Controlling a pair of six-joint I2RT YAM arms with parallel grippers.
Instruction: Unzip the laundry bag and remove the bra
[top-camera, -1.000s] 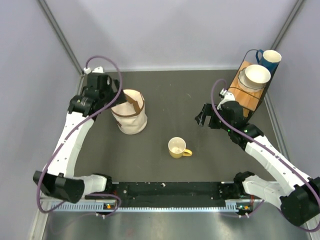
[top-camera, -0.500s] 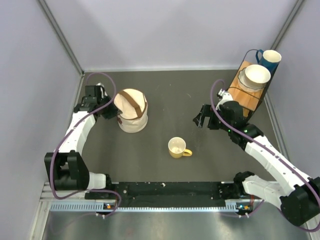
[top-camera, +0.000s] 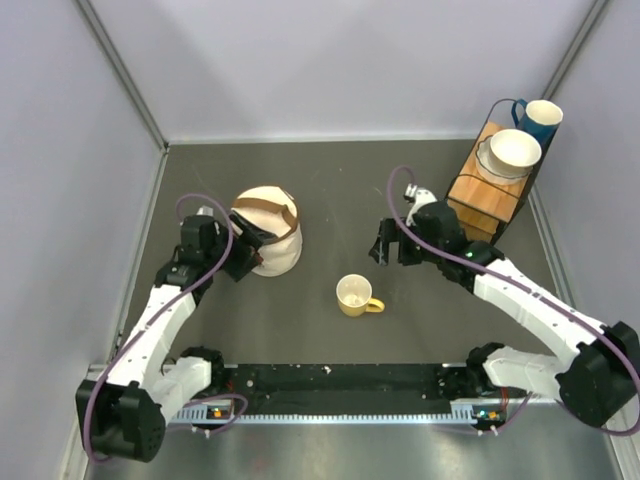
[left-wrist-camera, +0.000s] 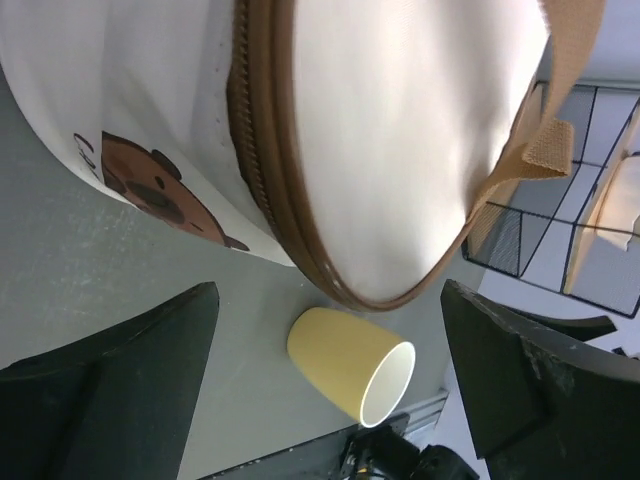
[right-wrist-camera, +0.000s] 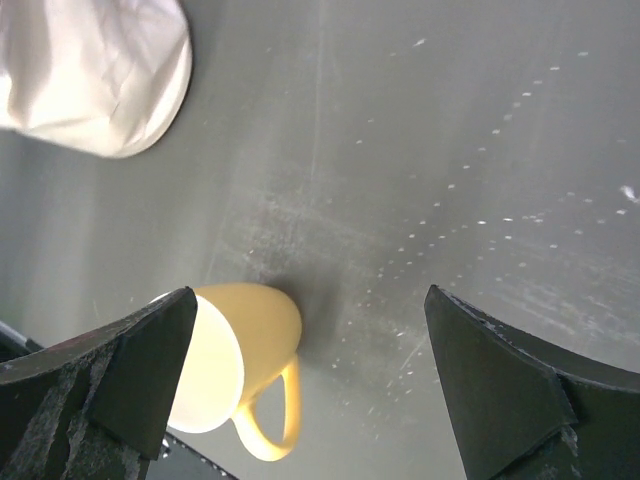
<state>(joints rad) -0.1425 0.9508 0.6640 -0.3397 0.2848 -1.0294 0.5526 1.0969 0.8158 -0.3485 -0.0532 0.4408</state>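
Observation:
The laundry bag (top-camera: 270, 235) is a cream drum with a brown rim and strap, standing left of centre. In the left wrist view the laundry bag (left-wrist-camera: 400, 130) fills the top, with its brown zipper rim (left-wrist-camera: 262, 170) curving down the side. My left gripper (top-camera: 247, 255) is at the bag's near-left side. It is open (left-wrist-camera: 325, 385), with nothing between its fingers (left-wrist-camera: 110, 400). My right gripper (top-camera: 385, 245) hangs open (right-wrist-camera: 310, 385) above the bare table, right of the bag and behind the yellow mug (right-wrist-camera: 240, 350). The bra is hidden.
The yellow mug (top-camera: 355, 295) stands near the middle front, also seen past the left jaws (left-wrist-camera: 350, 365). At the back right a wooden box (top-camera: 485, 185) in a wire rack holds a white bowl (top-camera: 512, 150); a blue mug (top-camera: 540, 118) is behind it.
My left arm has swung from the bag's far-left side to its near-left side. The bag has shifted slightly right. My right arm has moved left towards the centre.

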